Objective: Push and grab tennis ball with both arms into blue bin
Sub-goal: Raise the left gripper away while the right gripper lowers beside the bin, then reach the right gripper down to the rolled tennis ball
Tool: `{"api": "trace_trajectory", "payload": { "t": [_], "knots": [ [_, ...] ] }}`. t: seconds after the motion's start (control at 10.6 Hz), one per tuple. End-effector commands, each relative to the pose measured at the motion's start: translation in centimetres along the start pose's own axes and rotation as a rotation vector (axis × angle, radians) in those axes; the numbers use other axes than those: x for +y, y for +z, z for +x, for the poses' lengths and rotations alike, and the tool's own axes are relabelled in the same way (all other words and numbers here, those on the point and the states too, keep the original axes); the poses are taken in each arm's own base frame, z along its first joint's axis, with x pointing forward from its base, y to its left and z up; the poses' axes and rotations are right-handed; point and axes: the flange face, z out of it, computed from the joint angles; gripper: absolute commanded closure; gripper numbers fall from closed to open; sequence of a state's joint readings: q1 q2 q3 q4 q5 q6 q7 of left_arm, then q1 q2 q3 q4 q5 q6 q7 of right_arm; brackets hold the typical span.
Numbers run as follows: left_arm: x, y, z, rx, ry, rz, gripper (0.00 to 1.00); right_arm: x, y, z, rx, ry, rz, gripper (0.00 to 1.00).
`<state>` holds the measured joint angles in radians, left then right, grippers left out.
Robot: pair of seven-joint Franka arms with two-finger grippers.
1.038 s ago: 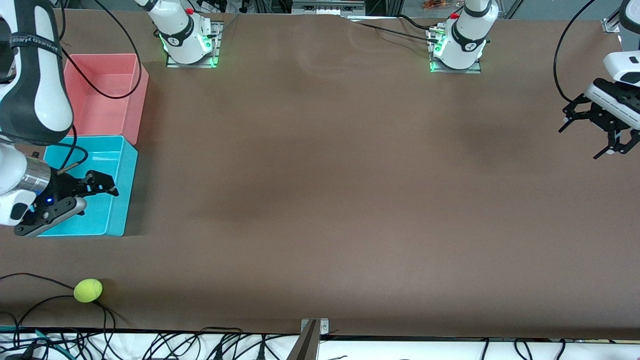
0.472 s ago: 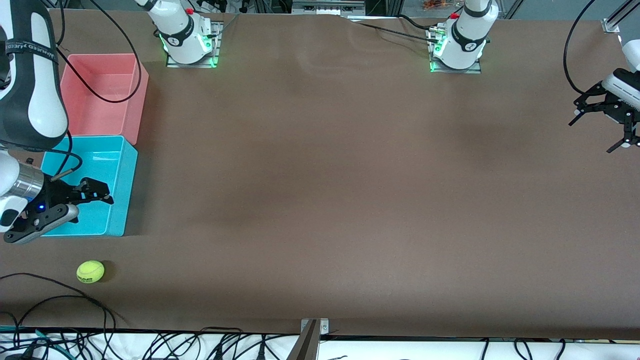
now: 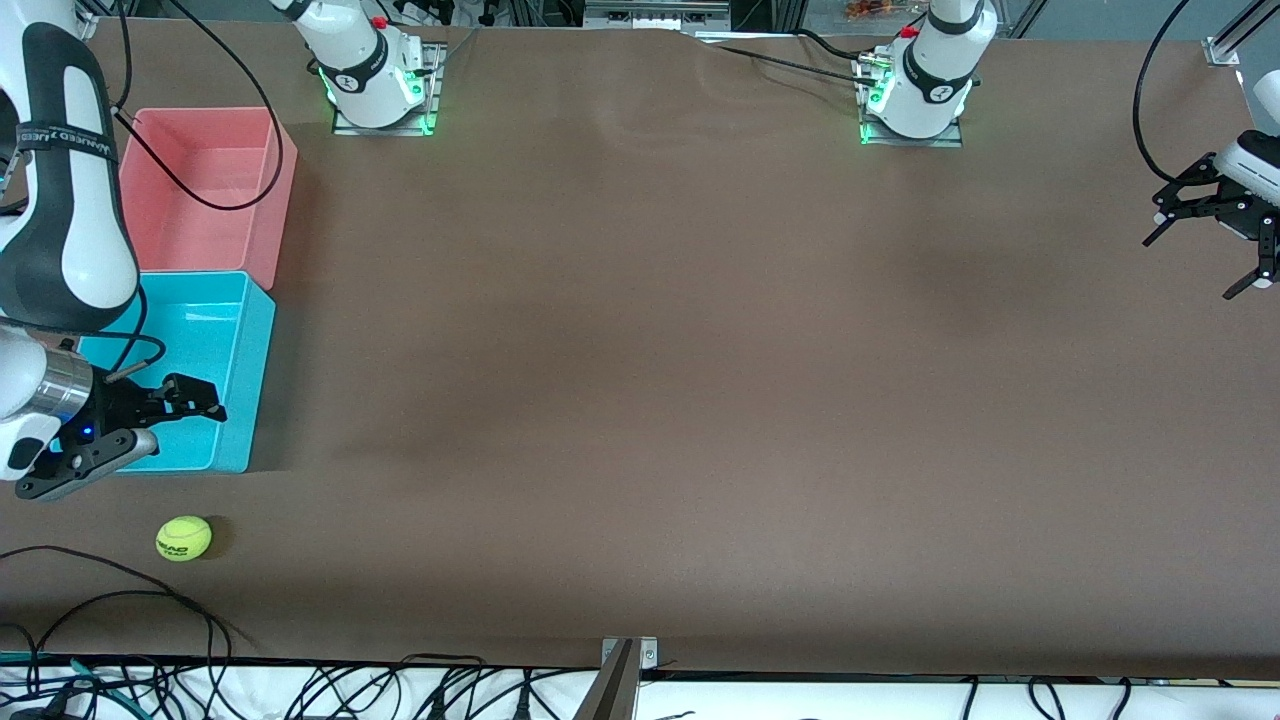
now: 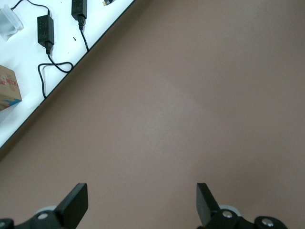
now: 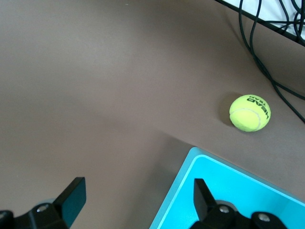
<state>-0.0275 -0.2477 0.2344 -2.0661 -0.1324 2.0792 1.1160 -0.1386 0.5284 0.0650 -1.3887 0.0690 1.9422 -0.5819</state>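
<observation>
The tennis ball (image 3: 183,538) lies on the brown table near the front edge, at the right arm's end, a short way nearer to the camera than the blue bin (image 3: 252,390). My right gripper (image 3: 205,398) hangs open and empty over the bin's near corner. In the right wrist view the ball (image 5: 249,112) lies apart from the bin's corner (image 5: 224,186), and the right gripper (image 5: 138,200) holds nothing. My left gripper (image 3: 1188,270) is open and empty over bare table at the left arm's end, as the left wrist view (image 4: 140,202) also shows.
A pink bin (image 3: 284,190) stands beside the blue one, farther from the camera. Black cables (image 3: 110,595) trail over the table's front edge close to the ball. A white ledge with cables and adapters (image 4: 45,33) runs past the table's edge by the left gripper.
The ball has rolled away from the front edge toward the blue bin and slowed. My right gripper shifted slightly over the bin. My left gripper drew back toward its end of the table.
</observation>
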Motion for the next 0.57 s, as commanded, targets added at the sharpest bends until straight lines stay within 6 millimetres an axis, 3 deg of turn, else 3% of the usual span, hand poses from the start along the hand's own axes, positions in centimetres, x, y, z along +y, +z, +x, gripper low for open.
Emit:
{"api": "trace_trajectory", "payload": {
  "t": [0.0, 0.47],
  "knots": [
    [0.4, -2.0, 1.1, -0.030, -0.076, -0.011, 0.00, -0.3, -0.2, 0.1, -0.067, 0.031, -0.028, 0.00],
    [4.1, -5.1, 7.1, -0.132, -0.202, 0.007, 0.00, 2.2, 0.9, -1.0, -0.096, 0.119, -0.089, 0.00]
  ]
}}
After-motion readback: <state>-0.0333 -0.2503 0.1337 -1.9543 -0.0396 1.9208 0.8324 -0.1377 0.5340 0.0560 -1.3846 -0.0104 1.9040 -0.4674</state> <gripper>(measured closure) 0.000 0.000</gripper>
